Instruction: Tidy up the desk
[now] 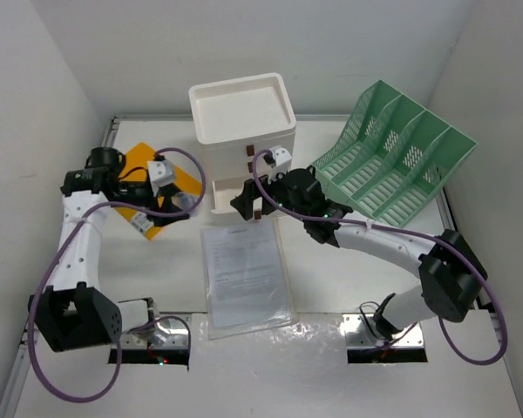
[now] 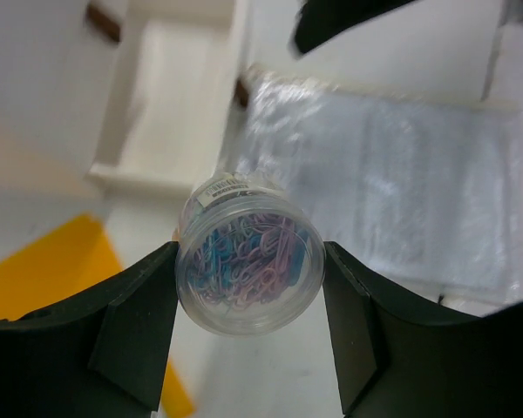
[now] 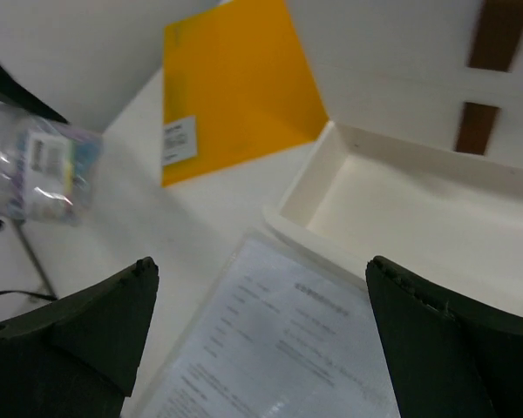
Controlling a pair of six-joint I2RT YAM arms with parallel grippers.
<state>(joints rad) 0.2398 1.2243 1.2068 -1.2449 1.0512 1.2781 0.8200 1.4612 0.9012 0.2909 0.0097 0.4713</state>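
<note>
Fingers [image 2: 135, 335] of the left gripper [image 2: 249, 300] clasp a clear round plastic tub [image 2: 248, 261], perhaps of clips. The right gripper [image 3: 261, 266] gapes, empty.

Open drawer [image 3: 418, 209] (right gripper [image 3: 260, 263] at front)

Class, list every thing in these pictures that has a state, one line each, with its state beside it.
Left gripper: shut on the jar of paper clips.
Jar of paper clips: held, clips inside.
Right gripper: open, empty.
Bottom drawer: pulled out, empty.
Upper drawers: shut.
File rack: empty.
Yellow folder: closed, flat on the desk.
Sleeved paper: flat on the desk.
</note>
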